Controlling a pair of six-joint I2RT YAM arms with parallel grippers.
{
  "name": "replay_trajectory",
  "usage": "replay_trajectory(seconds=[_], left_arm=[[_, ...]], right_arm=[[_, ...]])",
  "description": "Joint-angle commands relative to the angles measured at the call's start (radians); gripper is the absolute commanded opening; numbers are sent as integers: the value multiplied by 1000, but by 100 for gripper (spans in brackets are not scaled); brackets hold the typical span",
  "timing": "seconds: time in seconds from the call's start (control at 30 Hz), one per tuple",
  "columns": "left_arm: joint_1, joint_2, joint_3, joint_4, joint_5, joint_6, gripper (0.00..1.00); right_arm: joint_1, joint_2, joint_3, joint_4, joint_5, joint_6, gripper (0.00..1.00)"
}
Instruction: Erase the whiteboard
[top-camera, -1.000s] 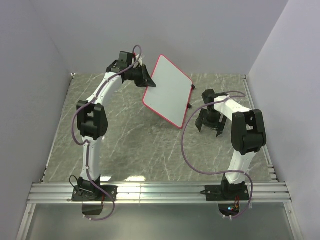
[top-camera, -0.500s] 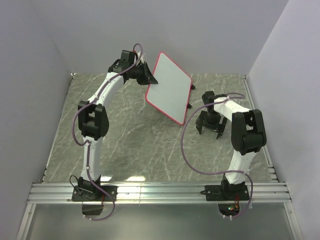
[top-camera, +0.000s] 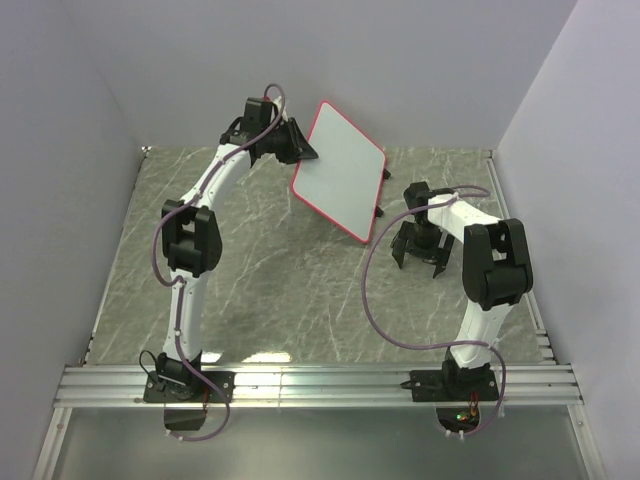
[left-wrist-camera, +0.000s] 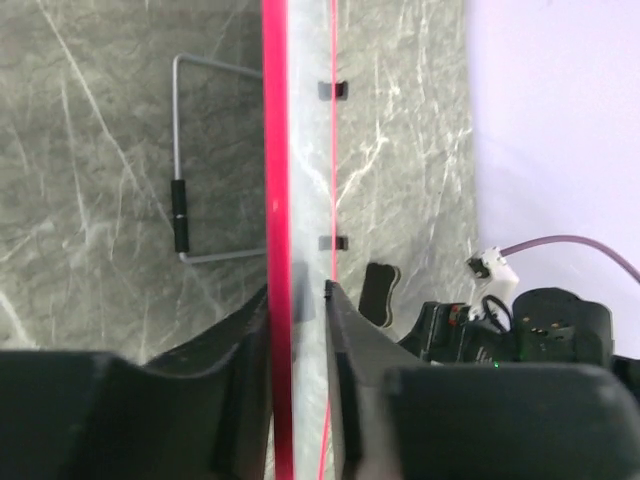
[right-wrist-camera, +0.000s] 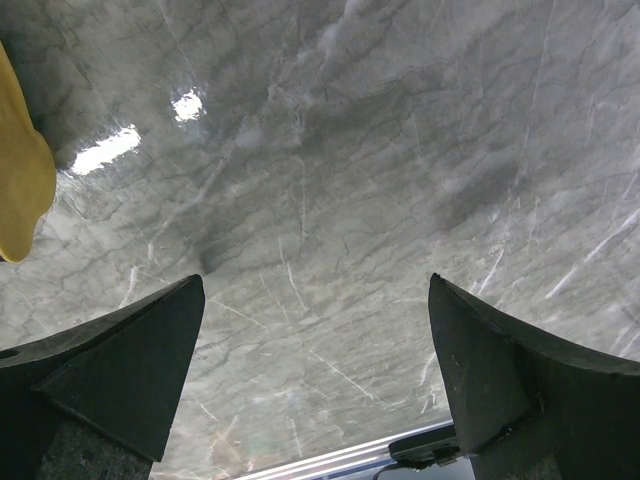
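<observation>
Left fingers (left-wrist-camera: 250, 335) opening around the whiteboard (left-wrist-camera: 305, 150): one pad at each face of its red-rimmed edge, a gap seen in the wrist view. The left gripper (top-camera: 300, 152) was letting go of the board at its upper left edge, high and far back.

The whiteboard (top-camera: 340, 175) stood tilted on the far middle of the surface (top-camera: 270, 270), white face toward the top camera. Its top corner stood close to the back wall (top-camera: 400, 60). Its lowest corner pointed down toward the marble. A wire stand (left-wrist-camera: 178, 150) lay beyond one face of the board in the left wrist view.

Right fingers (right-wrist-camera: 120, 370) were released, spread wide, with marble showing between them. The right gripper (top-camera: 420, 248) hung low just right of the board's lower edge, apart from it. The rounded end of a yellow eraser (right-wrist-camera: 20, 170) showed at the left edge of the right wrist view, outside the fingers.

The near half of the surface, between both arms, was broad open marble.
</observation>
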Motion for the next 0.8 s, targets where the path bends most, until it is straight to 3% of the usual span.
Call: replay_trajectory(seconds=[0.0,0.1,0.23,0.43,0.6,0.63,0.77], left_arm=[[-7,-8,14,93,-4,-5,30],[-7,-3,-6,124,43,-37,38],[-5,-14,-22,141,65,-54,57],[8,-70,-42,132,46,-53,69],[44,-156,-91,107,14,-44,84],[61,-170,-98,101,5,-39,96],[107,-250,-158,64,-49,-11,100]], right_arm=[[3,-42,16,7,27,-7,99],[3,-41,22,13,21,-4,99],[4,-60,32,24,16,-3,99],[4,-137,48,67,-17,-13,100],[9,-177,114,105,-117,-27,100],[9,-188,126,116,-164,-29,100],[30,-209,213,163,-251,-30,100]])
